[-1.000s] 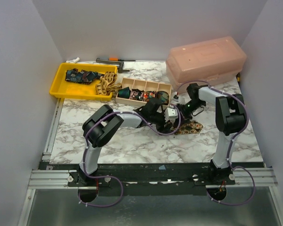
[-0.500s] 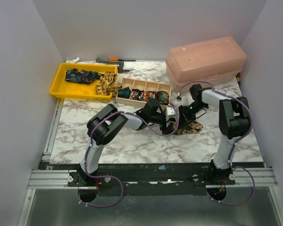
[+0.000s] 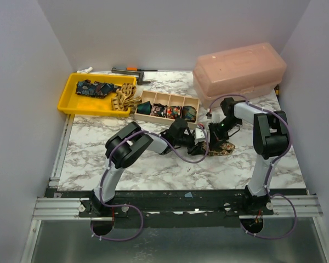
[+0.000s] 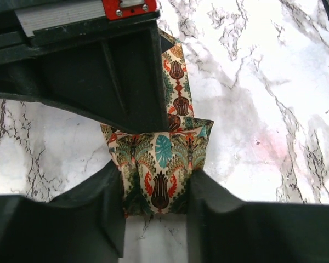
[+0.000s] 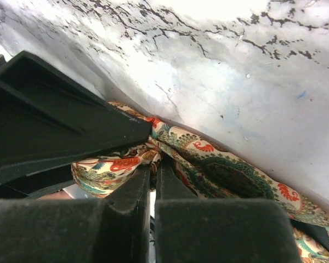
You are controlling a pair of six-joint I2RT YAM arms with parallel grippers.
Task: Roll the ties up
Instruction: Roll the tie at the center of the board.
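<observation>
Tie [image 4: 156, 164] held between grippers, long axis left–right across table.
Cream, teal-red print; left gripper [image 4: 156, 189] clamps folded end, right gripper [image 5: 153, 171] pinches cloth.

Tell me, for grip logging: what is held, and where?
The cream, teal and red patterned cloth tie: left tool across its folded end, right tool pinching a fold.
</observation>
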